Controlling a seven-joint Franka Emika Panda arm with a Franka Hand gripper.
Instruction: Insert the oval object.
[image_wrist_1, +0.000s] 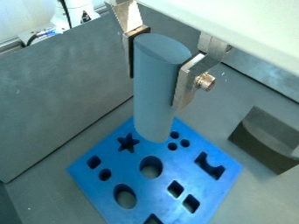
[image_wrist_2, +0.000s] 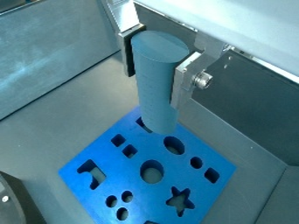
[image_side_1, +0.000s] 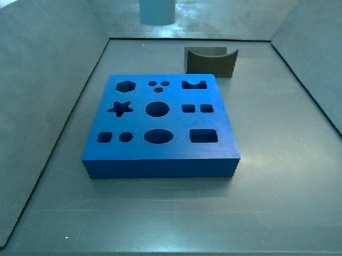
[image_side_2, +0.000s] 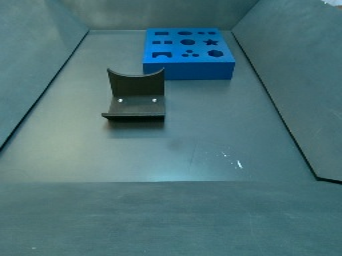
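My gripper (image_wrist_1: 158, 63) is shut on the oval object (image_wrist_1: 155, 87), a tall pale blue-grey peg held upright between the silver fingers (image_wrist_1: 187, 74). Both wrist views show this grip (image_wrist_2: 158, 70). The peg (image_wrist_2: 156, 87) hangs above the blue block (image_wrist_2: 225, 162), with its lower end over the block's edge near the round holes. The block (image_wrist_1: 84, 164) has several cut-out holes, among them a star, circles and an oval. In a side view only the peg's lower end (image_side_1: 158, 10) shows, high above the floor beyond the block (image_side_1: 160, 165); the gripper is out of frame.
A dark grey curved piece (image_side_1: 210, 60) stands on the floor near the block and shows in a wrist view (image_wrist_1: 267, 140) and a side view (image_side_2: 134, 97). Grey walls enclose the floor. The block (image_side_2: 187, 72) sits toward one end.
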